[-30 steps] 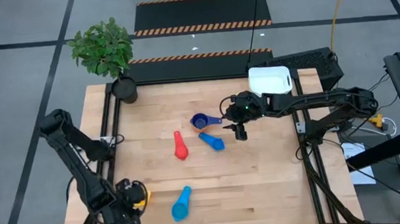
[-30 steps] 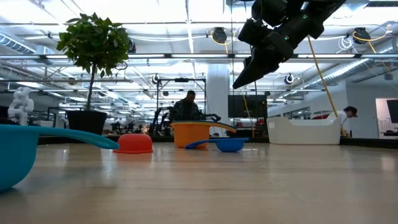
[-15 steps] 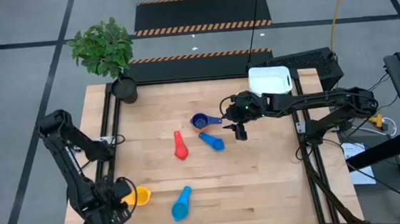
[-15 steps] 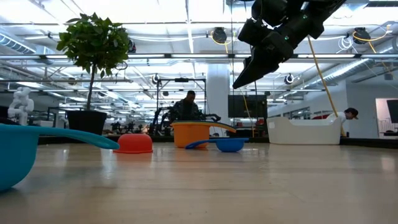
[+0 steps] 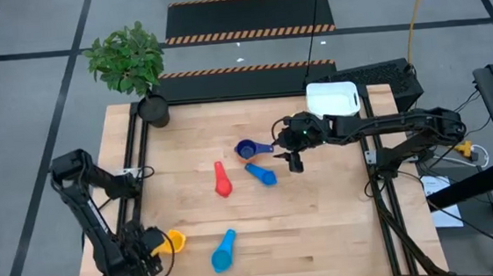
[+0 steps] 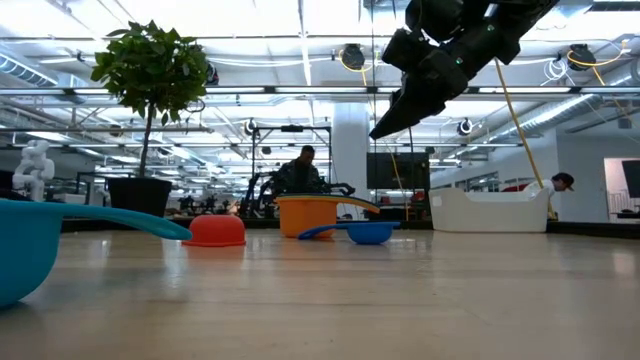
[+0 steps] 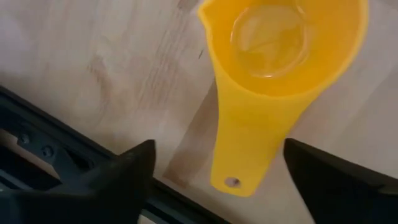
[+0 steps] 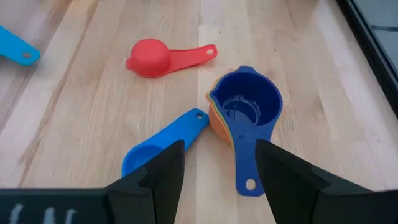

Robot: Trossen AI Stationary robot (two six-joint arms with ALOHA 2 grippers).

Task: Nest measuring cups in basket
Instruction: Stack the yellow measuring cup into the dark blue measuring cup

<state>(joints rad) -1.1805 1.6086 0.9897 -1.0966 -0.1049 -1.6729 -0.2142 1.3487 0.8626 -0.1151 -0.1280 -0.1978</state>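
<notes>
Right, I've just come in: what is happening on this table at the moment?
Two robot arms are gathering measuring cups for the white basket, which looks empty. The left gripper hovers open over the yellow cup at the table's near left corner. The right gripper hovers open over the dark blue cup, which sits nested in an orange cup. The red cup, medium blue cup and light blue cup lie loose.

- potted plant (image 5: 128,61) in dark pot (image 5: 153,109), table's far-left corner
- wooden table (image 5: 323,211)
- black-orange striped floor mat (image 5: 250,19)
- person (image 6: 300,170) seated in room behind
- white figurine (image 6: 34,165), background left
</notes>
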